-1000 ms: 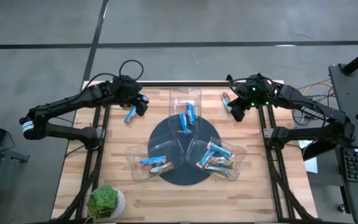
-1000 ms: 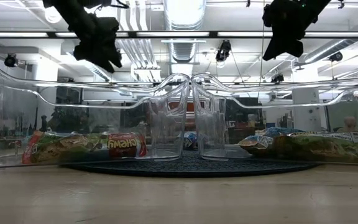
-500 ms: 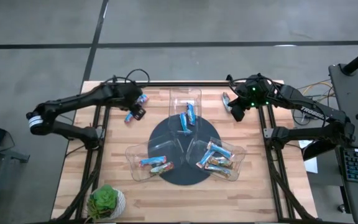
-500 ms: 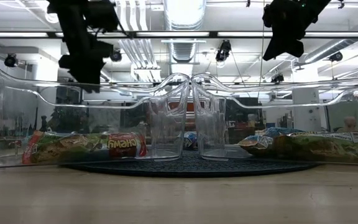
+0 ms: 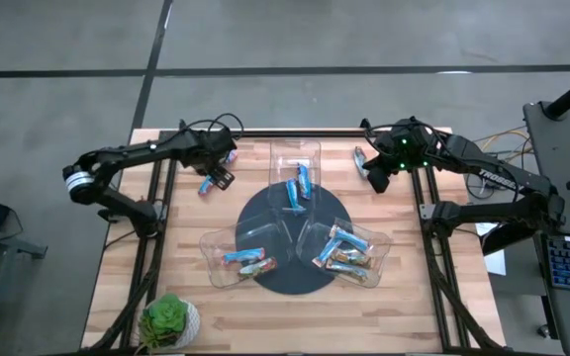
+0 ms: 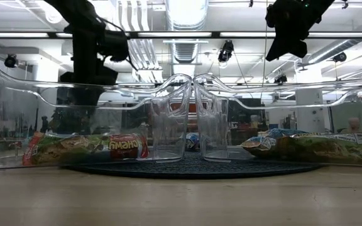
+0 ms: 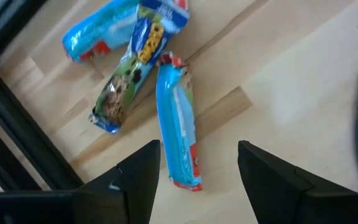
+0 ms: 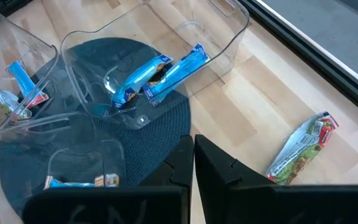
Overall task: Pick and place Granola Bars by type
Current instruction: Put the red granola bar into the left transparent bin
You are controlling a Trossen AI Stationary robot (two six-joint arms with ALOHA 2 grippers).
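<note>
Near the dark round mat [image 5: 287,237], the left gripper [image 5: 222,176] has swung in lower since 1 second ago, fingers spread, empty, over a blue granola bar [image 7: 178,121] left of the mat. Beyond, the right gripper [image 5: 376,178] stays shut, empty, hovering unmoved near 1 loose bar [image 5: 360,157].

Your wooden table [image 5: 404,297] carries a dark round mat [image 5: 265,222] near its middle. Just off the mat toward the left arm, loose Granola Bars [image 5: 206,182] lie on bare wood; one more bar [image 5: 360,157] lies off its far right side. A potted plant [image 5: 169,321] stands near-left of the mat.
</note>
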